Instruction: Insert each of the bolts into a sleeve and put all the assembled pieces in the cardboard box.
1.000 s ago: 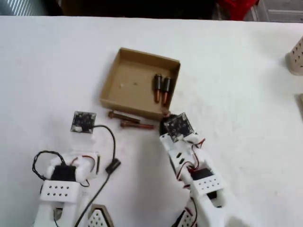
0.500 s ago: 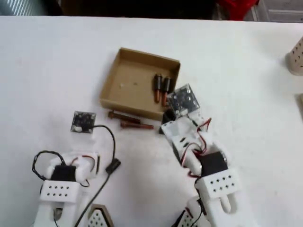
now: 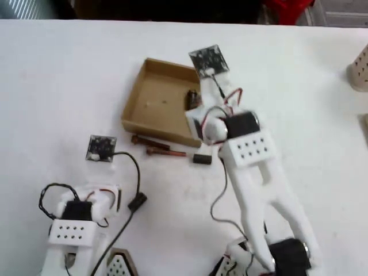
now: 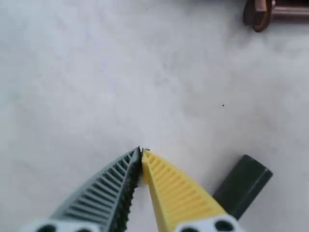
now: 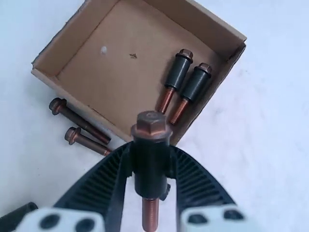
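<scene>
my right hand (image 5: 150, 150) pinches the sleeved bolt (image 5: 152, 124) by its black sleeve (image 5: 150, 169), low centre of frame, cardboard box (image 5: 120, 48) above. stiff, light, smooth, i judge: hold the sleeve firmly. my left hand (image 4: 141, 153) is pressed together.

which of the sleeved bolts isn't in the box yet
The sleeved bolt clamped in the right gripper, held off the surface. The other two sleeved bolts lie side by side on the floor of the cardboard box.
</scene>
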